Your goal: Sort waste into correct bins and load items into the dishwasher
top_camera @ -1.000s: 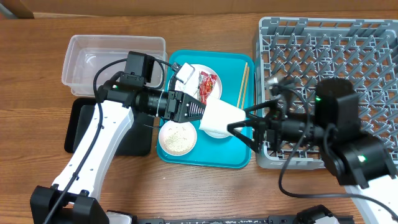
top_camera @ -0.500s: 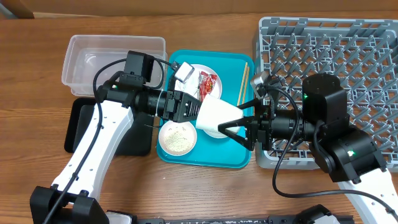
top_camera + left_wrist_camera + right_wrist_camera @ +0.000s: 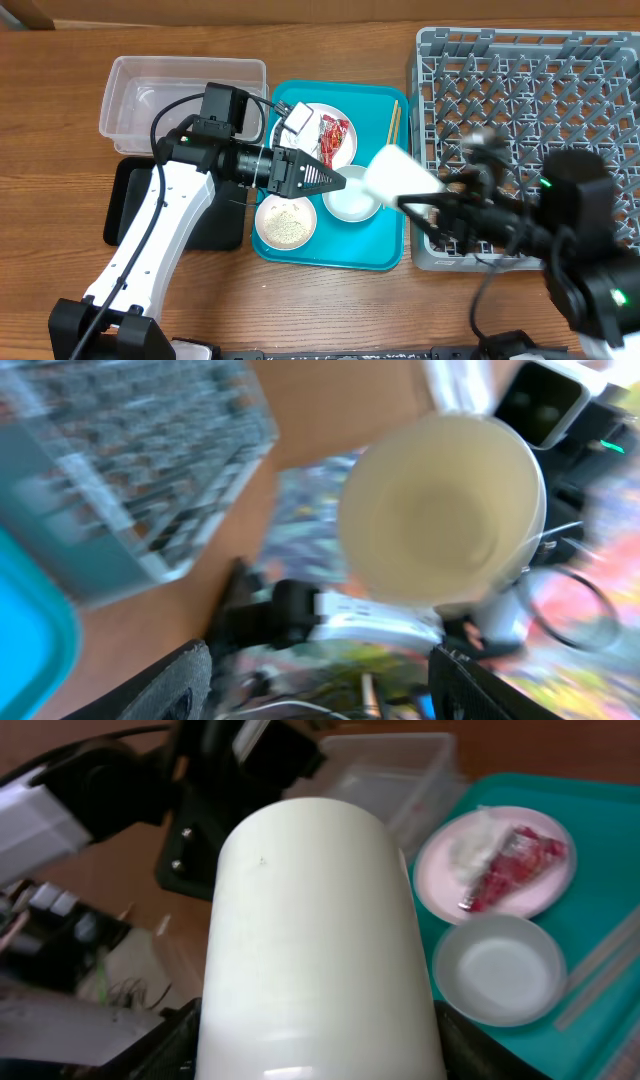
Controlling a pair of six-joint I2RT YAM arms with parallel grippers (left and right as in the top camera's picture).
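White cup (image 3: 398, 172) held by the right gripper (image 3: 418, 198), tipped on its side over the right edge of the teal tray (image 3: 300, 255).
Right fingers are clamped on the cup's base end, mouth facing the left arm. It hangs between the tray and the grey rack (image 3: 520, 80) just right of the tray, so my read is it's in transit to the pegs. Left gripper (image 3: 335, 180) is spread wide with nothing in it, over tray centre, clear of the cup. On the tray: 1 empty bowl (image 3: 352, 200), 1 rice plate (image 3: 285, 222) front-left, 1 pink plate (image 3: 345, 150) at the back carrying red wrapper (image 3: 333, 137) and tissue (image 3: 298, 118), chopsticks (image 3: 391, 135) along the right side. Waste not yet sorted.
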